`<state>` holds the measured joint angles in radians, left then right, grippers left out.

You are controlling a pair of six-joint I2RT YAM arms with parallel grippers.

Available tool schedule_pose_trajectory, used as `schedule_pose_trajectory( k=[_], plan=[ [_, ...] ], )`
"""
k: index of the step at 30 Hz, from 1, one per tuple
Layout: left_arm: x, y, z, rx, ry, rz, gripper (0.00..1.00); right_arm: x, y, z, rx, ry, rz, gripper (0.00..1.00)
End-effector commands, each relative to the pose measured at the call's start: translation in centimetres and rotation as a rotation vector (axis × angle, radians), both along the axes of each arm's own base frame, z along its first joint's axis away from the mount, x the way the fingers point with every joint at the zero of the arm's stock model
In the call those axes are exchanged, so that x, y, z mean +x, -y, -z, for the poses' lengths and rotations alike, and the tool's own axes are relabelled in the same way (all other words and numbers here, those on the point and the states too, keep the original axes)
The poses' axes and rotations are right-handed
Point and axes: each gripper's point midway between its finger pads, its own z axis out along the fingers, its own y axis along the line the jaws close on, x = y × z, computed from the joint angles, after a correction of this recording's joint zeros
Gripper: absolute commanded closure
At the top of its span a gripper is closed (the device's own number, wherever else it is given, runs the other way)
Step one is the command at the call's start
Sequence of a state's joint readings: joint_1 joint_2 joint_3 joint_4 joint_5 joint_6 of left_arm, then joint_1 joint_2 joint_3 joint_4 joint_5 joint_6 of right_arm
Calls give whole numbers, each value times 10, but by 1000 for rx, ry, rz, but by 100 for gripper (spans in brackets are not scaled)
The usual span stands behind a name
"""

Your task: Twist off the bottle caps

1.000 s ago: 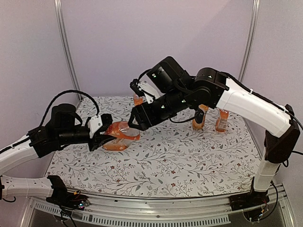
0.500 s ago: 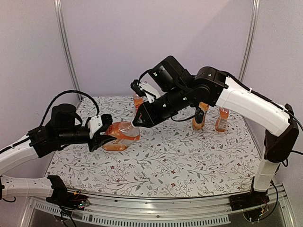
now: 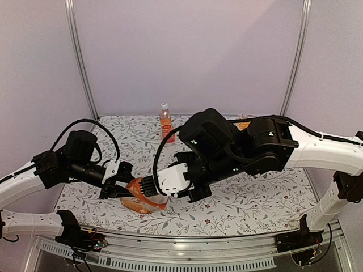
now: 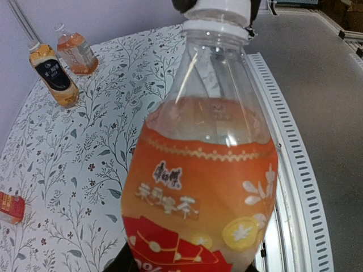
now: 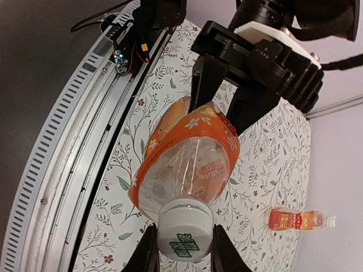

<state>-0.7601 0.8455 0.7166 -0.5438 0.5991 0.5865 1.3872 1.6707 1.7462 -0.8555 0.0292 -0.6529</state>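
**Cap twist in hand on the orange-drink bottle [image 3: 142, 202], near the table's [image 3: 255, 205] front edge.**
The left gripper [image 3: 121, 187] clamps the tilted bottle's base. The right gripper [image 5: 184, 245] pinches its white cap [image 5: 185, 237], so the next move is likely a twist against a firm hold. Farther back, a capped bottle [image 3: 165, 122] stands upright. Any others are mostly hidden behind the right arm [image 3: 266, 150].

1. The held cap [image 5: 185, 238]: white, round, with a green print on top. It sits screwed onto a tilted bottle [image 5: 187, 164], pinched between the right gripper [image 5: 182, 245] fingers [image 5: 148, 252], touching both.
2. The second cap [image 3: 164, 105]: white, on an upright bottle, well beyond the fingers.
3. The third cap [image 4: 34, 45] and fourth cap [image 4: 59, 26]: pale, each on its bottle, well apart from the fingers.
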Motion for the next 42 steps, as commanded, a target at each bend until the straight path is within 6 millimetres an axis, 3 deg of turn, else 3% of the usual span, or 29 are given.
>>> schedule_pose_trajectory(
  k=[1,7,12,16,18,22,26,29,36,42],
  plan=[
    [-14,-10,10,53,-10,59,93,0,30,-8,-99,406,-308,100],
    [-15,-11,12,58,-9,64,92,5,26,-5,-163,549,-398,100],
    [-13,-11,11,54,-6,51,92,8,20,2,-184,549,-395,100],
    [-6,-12,13,56,16,14,92,13,19,-6,-137,502,-326,100],
    [5,-12,14,48,34,-49,92,24,19,-14,-84,440,-239,100],
    [49,-15,1,-31,100,-282,90,77,31,-9,22,209,128,100],
    [93,-34,-19,-116,149,-543,89,129,61,36,14,-41,511,100],
    [110,-48,-28,-162,136,-662,88,149,82,81,-14,-234,727,100],
    [110,-53,-28,-199,82,-690,87,152,101,179,-199,-369,889,100],
    [108,-52,-31,-208,73,-677,86,152,114,230,-309,-445,951,100]
  ],
)
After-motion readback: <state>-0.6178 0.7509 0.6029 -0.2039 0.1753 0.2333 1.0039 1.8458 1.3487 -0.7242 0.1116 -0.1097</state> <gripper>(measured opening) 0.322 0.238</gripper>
